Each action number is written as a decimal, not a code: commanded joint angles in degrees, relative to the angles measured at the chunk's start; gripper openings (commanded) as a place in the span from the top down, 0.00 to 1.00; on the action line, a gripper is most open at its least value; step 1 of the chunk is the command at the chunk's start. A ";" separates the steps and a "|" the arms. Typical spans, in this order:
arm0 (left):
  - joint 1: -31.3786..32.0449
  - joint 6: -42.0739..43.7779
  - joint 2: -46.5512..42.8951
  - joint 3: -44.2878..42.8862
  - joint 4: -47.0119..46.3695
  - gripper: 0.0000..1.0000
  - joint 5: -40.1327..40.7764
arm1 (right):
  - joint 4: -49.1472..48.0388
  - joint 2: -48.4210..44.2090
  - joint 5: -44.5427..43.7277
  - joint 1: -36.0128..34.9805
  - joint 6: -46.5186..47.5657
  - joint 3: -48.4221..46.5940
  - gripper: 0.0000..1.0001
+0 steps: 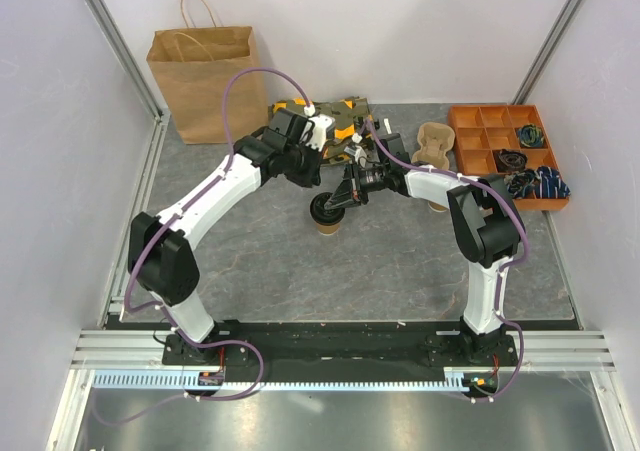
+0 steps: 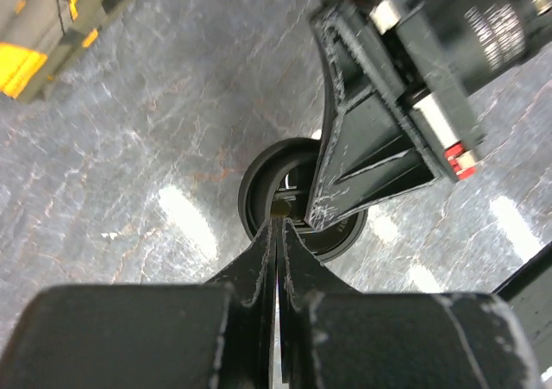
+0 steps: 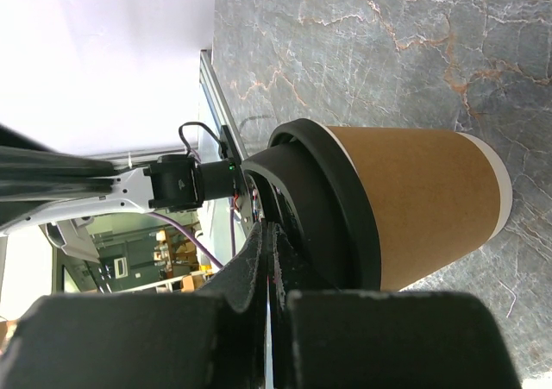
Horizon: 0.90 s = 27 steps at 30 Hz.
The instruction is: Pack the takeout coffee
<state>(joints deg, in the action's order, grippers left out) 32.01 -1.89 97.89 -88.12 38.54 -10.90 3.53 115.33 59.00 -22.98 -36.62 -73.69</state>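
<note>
Grey table (image 1: 400,261), from above: coffee cup (image 1: 327,214) stands mid-table; paper bag (image 1: 205,81) well apart, far left. Packing not done.
Left wrist: my left gripper (image 2: 278,221) clenched empty, tips above the lid (image 2: 259,178).
Right wrist: my right gripper (image 3: 266,234) clenched empty against the lid.

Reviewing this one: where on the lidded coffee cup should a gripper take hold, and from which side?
Probably the brown paper wall of the takeout coffee, just under the black lid, coming in level from the side with jaws opened across it. The cup stands upright and widens toward the top, so the overhanging lid rim would resist slipping.
</note>
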 commanded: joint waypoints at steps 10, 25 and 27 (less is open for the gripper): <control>1.13 0.75 8.98 11.90 -4.97 0.96 0.44 | 5.96 6.05 -14.97 0.22 6.30 3.20 1.00; 0.60 -1.19 -2.17 2.60 -1.37 0.86 -2.46 | 6.40 6.22 -14.53 0.04 6.65 1.71 1.00; 0.07 -1.19 -3.05 1.64 -0.84 0.86 -2.29 | 6.49 5.87 -14.44 0.13 6.83 1.71 1.00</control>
<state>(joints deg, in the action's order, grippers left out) 32.97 -2.20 99.09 -82.06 35.46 -13.17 3.99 115.87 58.85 -23.09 -36.18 -74.46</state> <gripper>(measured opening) 0.136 0.004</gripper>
